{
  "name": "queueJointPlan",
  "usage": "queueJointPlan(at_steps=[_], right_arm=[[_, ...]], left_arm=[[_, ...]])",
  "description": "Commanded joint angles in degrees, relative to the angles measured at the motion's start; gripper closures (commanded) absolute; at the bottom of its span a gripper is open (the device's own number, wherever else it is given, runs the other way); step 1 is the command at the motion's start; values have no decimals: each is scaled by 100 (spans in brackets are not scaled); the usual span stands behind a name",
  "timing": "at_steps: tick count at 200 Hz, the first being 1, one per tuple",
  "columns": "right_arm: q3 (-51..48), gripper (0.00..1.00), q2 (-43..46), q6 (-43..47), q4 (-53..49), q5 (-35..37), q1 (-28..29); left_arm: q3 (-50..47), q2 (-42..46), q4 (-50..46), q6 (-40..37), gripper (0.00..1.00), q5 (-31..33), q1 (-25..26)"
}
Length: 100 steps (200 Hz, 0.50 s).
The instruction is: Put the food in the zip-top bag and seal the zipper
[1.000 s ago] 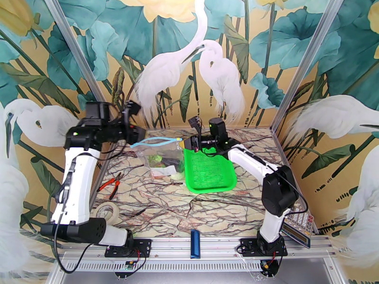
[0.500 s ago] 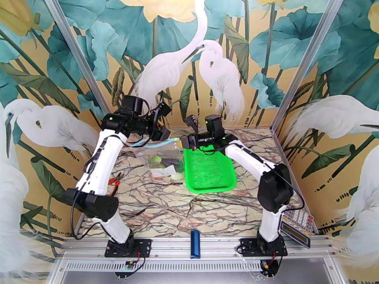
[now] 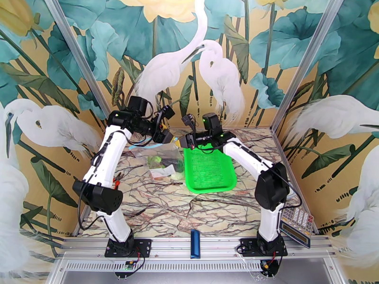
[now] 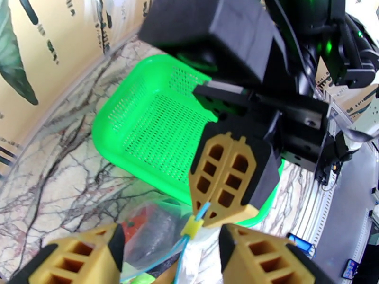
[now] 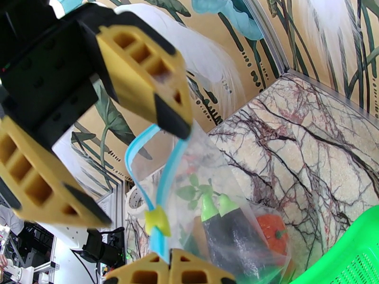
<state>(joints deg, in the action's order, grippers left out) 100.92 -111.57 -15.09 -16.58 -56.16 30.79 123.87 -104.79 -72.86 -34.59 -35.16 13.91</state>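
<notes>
Right gripper [image 4: 204, 213] pinches the zipper [image 5: 164, 183] end; left gripper [image 4: 168, 254] gapes open
Food [image 5: 227, 237] blurred through the zip-top bag [image 5: 208, 152], partly cut off

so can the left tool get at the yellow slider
Probably yes: the left tool is open astride the zipper, the yellow slider just ahead, nothing between; the right tool pinches the strip beyond.
</notes>
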Motion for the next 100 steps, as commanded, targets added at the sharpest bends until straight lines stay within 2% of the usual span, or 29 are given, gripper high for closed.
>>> queueJointPlan(at_steps=[1, 81, 100], right_arm=[[221, 100, -132, 77, -89, -128, 25], [334, 100, -191, 116, -170, -53, 34], [353, 100, -198, 112, -170, -53, 35]], left_arm=[[109, -109, -241, -145, 43, -202, 55], [201, -355, -474, -226, 44, -403, 50], [196, -390, -483, -229, 51, -486, 50]])
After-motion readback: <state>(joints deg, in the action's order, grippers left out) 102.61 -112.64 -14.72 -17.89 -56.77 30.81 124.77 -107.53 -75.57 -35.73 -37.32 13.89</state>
